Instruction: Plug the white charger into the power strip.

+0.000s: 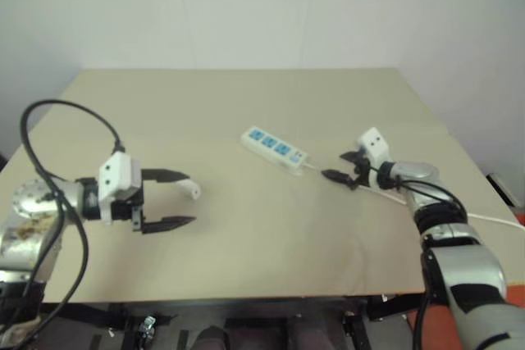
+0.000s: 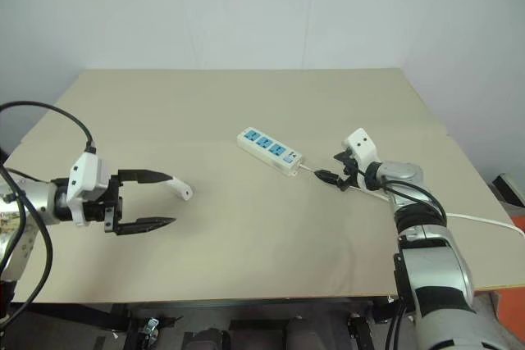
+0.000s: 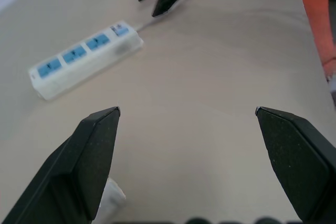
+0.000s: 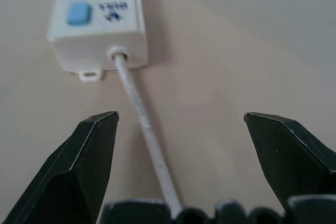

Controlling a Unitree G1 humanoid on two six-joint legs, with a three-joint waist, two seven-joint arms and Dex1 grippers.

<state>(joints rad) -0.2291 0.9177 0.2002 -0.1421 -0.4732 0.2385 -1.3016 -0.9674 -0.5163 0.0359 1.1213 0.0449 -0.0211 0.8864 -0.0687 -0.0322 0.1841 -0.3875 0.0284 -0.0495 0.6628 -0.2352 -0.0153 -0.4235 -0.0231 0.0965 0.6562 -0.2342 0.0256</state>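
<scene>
Both our grippers, left (image 1: 179, 200) and right (image 1: 343, 166), gape empty. White charger (image 1: 191, 189) lies beside the left fingers, power strip (image 1: 275, 147) mid-table; next we must pinch the strip's cord.

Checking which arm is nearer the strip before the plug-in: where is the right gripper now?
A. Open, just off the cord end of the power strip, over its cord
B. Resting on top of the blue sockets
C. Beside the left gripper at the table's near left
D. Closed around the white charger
A: the right gripper stands open just short of the power strip, at its cord end, its fingers straddling the cord in the right wrist view.
</scene>
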